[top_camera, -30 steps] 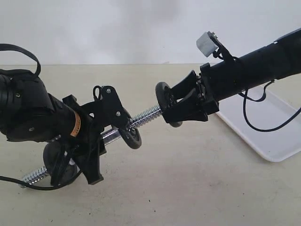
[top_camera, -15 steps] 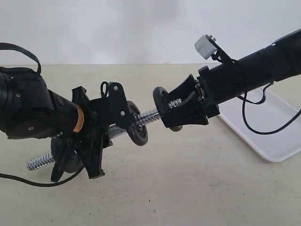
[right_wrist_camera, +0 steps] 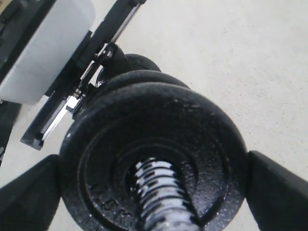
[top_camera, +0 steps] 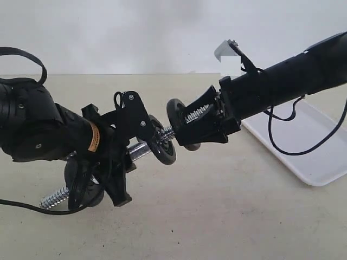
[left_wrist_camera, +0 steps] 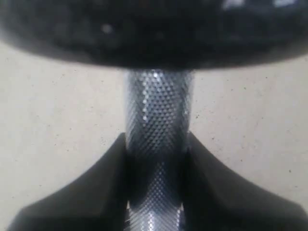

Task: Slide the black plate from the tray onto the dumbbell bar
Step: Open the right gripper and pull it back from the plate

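Both loaded: right gripper [top_camera: 185, 124] wide around round black cast-iron plate [top_camera: 172, 112], left gripper [left_wrist_camera: 156, 192] pinching chrome steel dumbbell bar [left_wrist_camera: 156, 120] slanting 2-to-8 o'clock; push toward 8.

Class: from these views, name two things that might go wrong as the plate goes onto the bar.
1. The right gripper holds the black plate by its rim; if it tilts, the hole may jam on the threaded dumbbell bar.
2. The left gripper holds the tilted bar by its middle; pushing might twist it loose.
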{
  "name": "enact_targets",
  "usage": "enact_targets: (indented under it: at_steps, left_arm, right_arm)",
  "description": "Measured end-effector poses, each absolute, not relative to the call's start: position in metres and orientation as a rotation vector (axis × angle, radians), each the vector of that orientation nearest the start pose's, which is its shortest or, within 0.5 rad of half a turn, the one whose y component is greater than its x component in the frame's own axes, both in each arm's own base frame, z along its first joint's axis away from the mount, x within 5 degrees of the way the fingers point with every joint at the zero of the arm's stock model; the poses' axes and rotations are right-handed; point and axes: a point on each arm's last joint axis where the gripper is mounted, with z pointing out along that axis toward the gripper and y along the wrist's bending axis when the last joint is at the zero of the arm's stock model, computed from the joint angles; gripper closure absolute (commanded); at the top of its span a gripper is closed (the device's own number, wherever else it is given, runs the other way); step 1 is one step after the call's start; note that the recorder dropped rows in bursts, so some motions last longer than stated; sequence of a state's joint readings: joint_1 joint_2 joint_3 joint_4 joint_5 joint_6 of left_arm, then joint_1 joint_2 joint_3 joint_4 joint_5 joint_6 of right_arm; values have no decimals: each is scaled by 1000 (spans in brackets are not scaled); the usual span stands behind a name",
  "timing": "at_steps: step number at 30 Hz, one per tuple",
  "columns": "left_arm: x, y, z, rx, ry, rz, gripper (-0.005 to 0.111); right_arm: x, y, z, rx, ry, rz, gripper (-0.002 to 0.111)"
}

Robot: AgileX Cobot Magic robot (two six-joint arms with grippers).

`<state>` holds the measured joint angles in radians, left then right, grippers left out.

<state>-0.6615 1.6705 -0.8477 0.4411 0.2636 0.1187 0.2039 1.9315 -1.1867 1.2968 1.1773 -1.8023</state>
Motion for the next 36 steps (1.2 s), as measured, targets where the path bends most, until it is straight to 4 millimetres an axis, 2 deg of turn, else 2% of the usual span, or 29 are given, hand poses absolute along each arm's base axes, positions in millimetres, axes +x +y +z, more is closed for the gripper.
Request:
enact_targets:
  at_steps: [15, 17, 21, 22, 24, 26, 32, 34, 35, 36]
  left_arm:
    - [258, -190, 184, 1299, 2296, 44, 102]
    - [257, -190, 185, 1295, 2316, 39, 102]
    - [257, -190, 185, 1286, 2328, 32, 102]
    - [257, -190, 185, 1284, 2329, 30, 102]
    - [256, -190, 186, 1282, 2330, 29, 102]
    - [256, -190, 186, 1280, 2332, 27, 102]
    - [256, -190, 186, 1278, 2333, 25, 102]
    - [257, -191, 186, 1275, 2327, 22, 102]
    - [257, -191, 186, 1275, 2325, 21, 102]
    - [257, -192, 185, 1260, 2334, 8, 102]
  right_arm:
    - [333, 173, 198, -1325, 1828, 1171, 108]
    - [333, 174, 198, -1300, 1854, 1190, 100]
    - [333, 174, 199, -1273, 1876, 1207, 70]
    - [333, 174, 199, -1272, 1877, 1208, 49]
    - [333, 174, 199, -1267, 1882, 1214, 28]
    - [333, 174, 199, -1254, 1897, 1222, 24]
    - [334, 175, 199, -1219, 1931, 1218, 24]
    - [335, 176, 198, -1209, 1938, 1202, 13]
    - [336, 177, 198, -1199, 1943, 1188, 3]
    - [341, 177, 198, -1155, 1956, 1143, 3]
